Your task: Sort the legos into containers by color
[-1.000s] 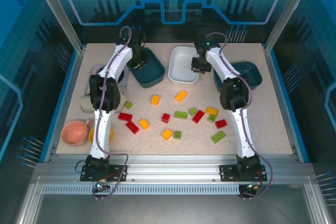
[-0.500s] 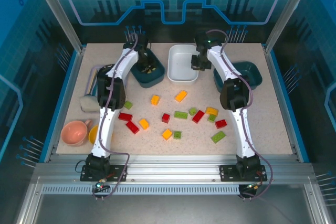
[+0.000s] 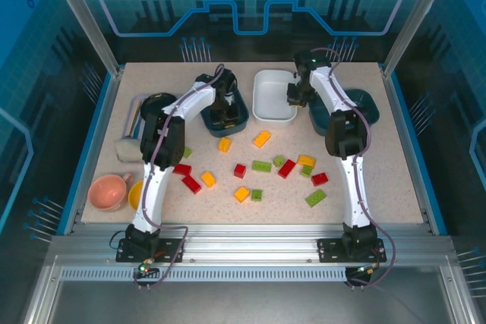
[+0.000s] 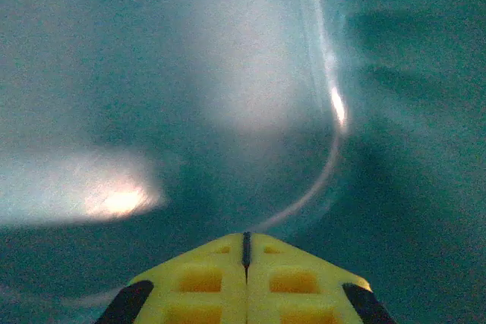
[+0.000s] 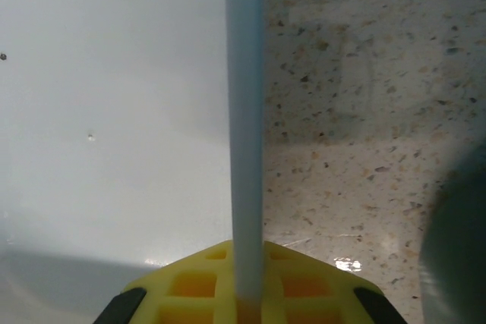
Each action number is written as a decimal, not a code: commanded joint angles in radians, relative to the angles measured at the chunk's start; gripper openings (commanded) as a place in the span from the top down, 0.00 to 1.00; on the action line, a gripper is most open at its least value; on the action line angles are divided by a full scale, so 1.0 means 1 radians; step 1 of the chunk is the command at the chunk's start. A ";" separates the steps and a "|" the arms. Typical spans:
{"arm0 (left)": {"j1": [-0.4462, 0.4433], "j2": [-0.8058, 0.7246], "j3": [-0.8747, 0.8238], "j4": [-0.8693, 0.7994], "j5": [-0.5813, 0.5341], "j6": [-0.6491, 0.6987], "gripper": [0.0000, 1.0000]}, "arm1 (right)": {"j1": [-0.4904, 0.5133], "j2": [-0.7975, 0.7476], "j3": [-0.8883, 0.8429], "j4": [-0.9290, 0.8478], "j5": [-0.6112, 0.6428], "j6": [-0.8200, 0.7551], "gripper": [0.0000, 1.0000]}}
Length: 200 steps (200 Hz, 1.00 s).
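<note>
My left gripper (image 3: 225,114) reaches down inside the left dark teal tray (image 3: 241,117); in the left wrist view its yellow fingertips (image 4: 220,252) meet, with blurred teal tray floor (image 4: 228,73) beyond them. My right gripper (image 3: 295,96) is shut on the right rim of the white tray (image 3: 269,108), and that rim (image 5: 244,111) runs straight between its fingers (image 5: 194,282). The second teal tray (image 3: 363,105) stands right of it. Red (image 3: 286,168), orange-yellow (image 3: 261,139) and light green legos (image 3: 261,165) lie scattered on the table in front of the trays.
At the left stand a pink cup (image 3: 106,191), a yellow bowl (image 3: 135,196), a black round dish (image 3: 156,102) and a pale cloth (image 3: 127,149). The speckled table (image 5: 357,111) lies bare between the white tray and the right teal tray (image 5: 459,248).
The left gripper has moved right and nearer, and the left teal tray has slid with it. The right gripper has shifted the white tray a little to the right.
</note>
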 commanded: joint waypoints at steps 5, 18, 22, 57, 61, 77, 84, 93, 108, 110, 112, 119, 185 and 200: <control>0.028 -0.090 -0.031 0.009 -0.068 0.035 0.92 | 0.058 -0.043 -0.012 -0.035 -0.063 -0.020 0.91; 0.044 -0.105 -0.029 0.009 -0.091 0.011 0.90 | 0.066 -0.056 -0.026 -0.034 -0.061 -0.008 0.91; 0.048 -0.109 -0.028 0.012 -0.093 0.006 0.89 | 0.065 -0.064 -0.033 -0.031 -0.057 -0.002 0.90; 0.051 -0.156 0.010 0.020 -0.100 -0.025 0.81 | 0.037 -0.182 -0.102 0.031 -0.018 0.025 0.61; 0.051 -0.164 0.012 0.022 -0.095 -0.029 0.80 | 0.032 -0.193 -0.105 0.036 -0.015 0.028 0.59; 0.051 -0.185 0.011 0.031 -0.076 -0.038 0.78 | 0.005 -0.256 -0.123 0.051 -0.015 0.050 0.51; 0.051 -0.188 0.014 0.027 -0.073 -0.040 0.78 | -0.013 -0.276 -0.137 0.056 -0.020 0.068 0.49; 0.051 -0.192 0.020 0.017 -0.076 -0.047 0.77 | -0.039 -0.302 -0.164 0.066 -0.019 0.098 0.48; 0.051 -0.218 0.012 0.022 -0.075 -0.068 0.77 | -0.089 -0.358 -0.251 0.129 -0.006 0.152 0.46; 0.051 -0.224 0.009 0.024 -0.075 -0.072 0.77 | -0.096 -0.367 -0.264 0.138 -0.005 0.161 0.46; 0.051 -0.230 0.005 0.028 -0.074 -0.076 0.77 | -0.104 -0.374 -0.276 0.148 -0.002 0.168 0.45; 0.051 -0.255 -0.011 0.042 -0.072 -0.091 0.74 | -0.136 -0.390 -0.310 0.170 0.001 0.202 0.43; 0.048 -0.466 -0.266 0.213 -0.002 -0.219 0.60 | -0.276 -0.206 -0.178 0.131 -0.017 0.343 0.39; 0.048 -0.512 -0.322 0.242 -0.001 -0.228 0.58 | -0.284 -0.138 -0.120 0.112 -0.009 0.353 0.39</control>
